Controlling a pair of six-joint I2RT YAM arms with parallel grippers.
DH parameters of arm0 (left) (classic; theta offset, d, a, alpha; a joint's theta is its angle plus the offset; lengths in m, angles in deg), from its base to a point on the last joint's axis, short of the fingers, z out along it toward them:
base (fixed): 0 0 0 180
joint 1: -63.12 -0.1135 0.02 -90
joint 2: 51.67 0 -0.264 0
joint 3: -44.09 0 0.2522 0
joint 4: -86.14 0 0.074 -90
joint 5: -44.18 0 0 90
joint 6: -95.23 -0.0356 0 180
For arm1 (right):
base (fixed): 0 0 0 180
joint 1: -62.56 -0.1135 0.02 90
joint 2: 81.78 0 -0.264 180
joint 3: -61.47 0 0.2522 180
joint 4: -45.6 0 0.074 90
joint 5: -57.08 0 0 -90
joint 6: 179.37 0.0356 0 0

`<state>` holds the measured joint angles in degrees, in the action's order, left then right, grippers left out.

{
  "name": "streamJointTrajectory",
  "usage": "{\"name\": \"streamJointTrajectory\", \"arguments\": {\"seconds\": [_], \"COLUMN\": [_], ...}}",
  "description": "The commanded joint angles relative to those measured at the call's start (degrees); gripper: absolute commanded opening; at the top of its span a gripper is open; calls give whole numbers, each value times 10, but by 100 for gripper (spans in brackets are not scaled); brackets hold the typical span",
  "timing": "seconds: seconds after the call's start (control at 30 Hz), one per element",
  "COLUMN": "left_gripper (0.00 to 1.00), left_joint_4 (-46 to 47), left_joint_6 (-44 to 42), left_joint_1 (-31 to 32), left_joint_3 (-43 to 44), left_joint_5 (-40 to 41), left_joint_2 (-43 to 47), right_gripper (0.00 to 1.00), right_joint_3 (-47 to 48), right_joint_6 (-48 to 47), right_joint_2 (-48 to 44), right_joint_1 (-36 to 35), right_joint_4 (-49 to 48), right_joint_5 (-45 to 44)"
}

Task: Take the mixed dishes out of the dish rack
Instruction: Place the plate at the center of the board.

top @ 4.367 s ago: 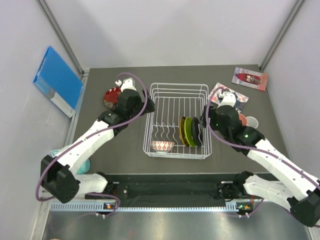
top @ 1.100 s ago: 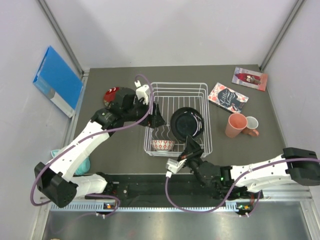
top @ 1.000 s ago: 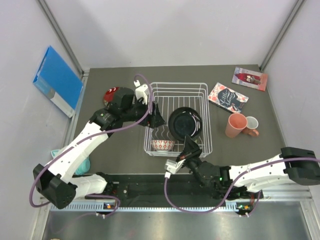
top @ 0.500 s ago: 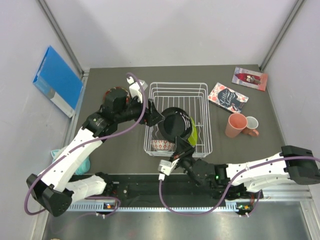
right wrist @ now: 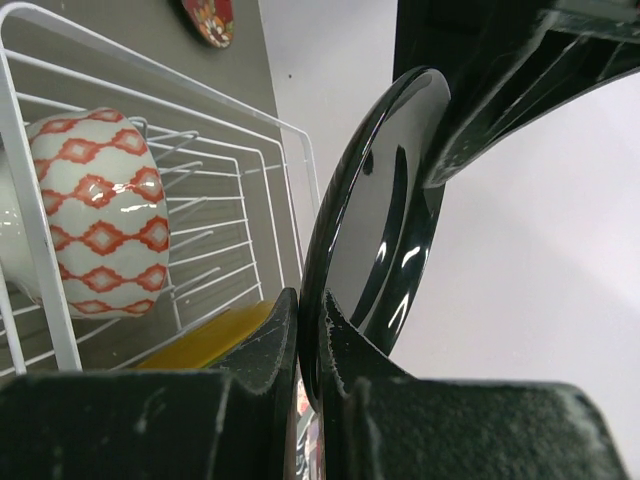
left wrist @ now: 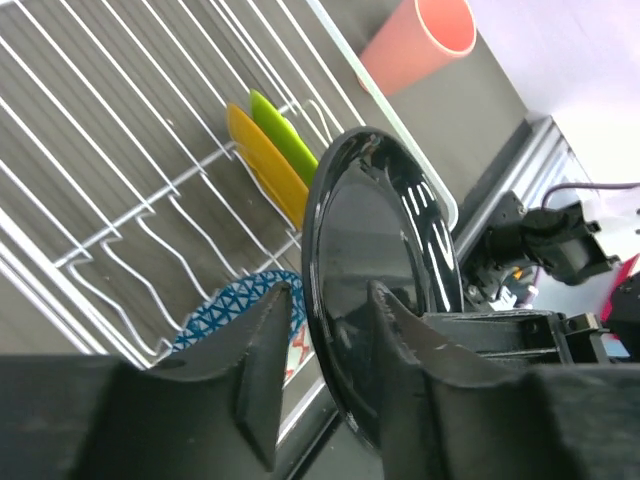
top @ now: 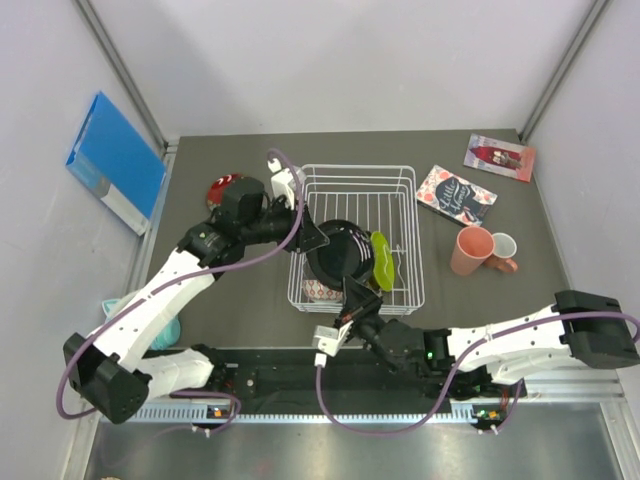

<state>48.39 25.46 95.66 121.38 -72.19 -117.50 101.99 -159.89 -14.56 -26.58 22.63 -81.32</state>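
Over the near half of the dish rack (top: 357,168), the black plate (top: 335,258) is held roughly flat in the air with an arm at each side of it. The right fingers (top: 352,292) come at it from the near side and are pressed together on its near rim, one against each face, as the right wrist view shows plainly. The left fingers (top: 318,238) reach in from the opposite side and straddle the rim, one on either face. They stand partly apart, and a sliver of space shows beside one of them in the left wrist view, so I cannot tell whether they pinch the plate or only bracket it. Just past the left fingers, down in the rack's slots, the amber plate (left wrist: 265,165) and the lime-green plate (left wrist: 285,135) stand on edge side by side. Close beneath both pairs of fingers, in the rack's near corner, sits the small patterned bowl (right wrist: 95,210), inside the wire. Well off to the right of the right fingers, out on the worktop (top: 230,300), the tall pink cup (top: 470,250) and a white mug (top: 504,245) sit just beside each other. Behind the left fingers, partly hidden by that arm, the red plate (top: 222,188) lies on the worktop outside the rack. Farther back lie two booklets (top: 456,195), and a blue folder (top: 115,162) leans at the left wall.
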Motion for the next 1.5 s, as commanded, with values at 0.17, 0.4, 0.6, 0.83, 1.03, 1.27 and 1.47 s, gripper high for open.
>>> {"name": "streamJointTrajectory", "arguments": {"seconds": [0.17,0.4,0.6,0.83,1.03,1.27,1.47], "left_gripper": [0,0,0,0,0,0,0], "left_joint_4": [5,26,51,83,131,195,262], "left_joint_6": [-18,1,57,135,235,275,284], "left_joint_1": [10,9,3,-58,-212,-321,-396], "left_joint_3": [-2,-6,19,55,41,1,25], "left_joint_5": [-39,65,134,232,244,304,240], "left_joint_2": [-4,22,13,-6,-41,-98,-206], "right_gripper": [0,46,98,100,100,100,100], "right_joint_3": [41,39,57,151,238,225,220], "right_joint_6": [-15,-11,26,283,563,649,639], "right_joint_2": [-2,5,4,-106,-216,-304,-301], "right_joint_1": [3,3,3,5,8,8,9], "right_joint_4": [-49,-82,-135,-2,243,295,314], "right_joint_5": [25,-19,-92,-175,-158,-125,-113]}}
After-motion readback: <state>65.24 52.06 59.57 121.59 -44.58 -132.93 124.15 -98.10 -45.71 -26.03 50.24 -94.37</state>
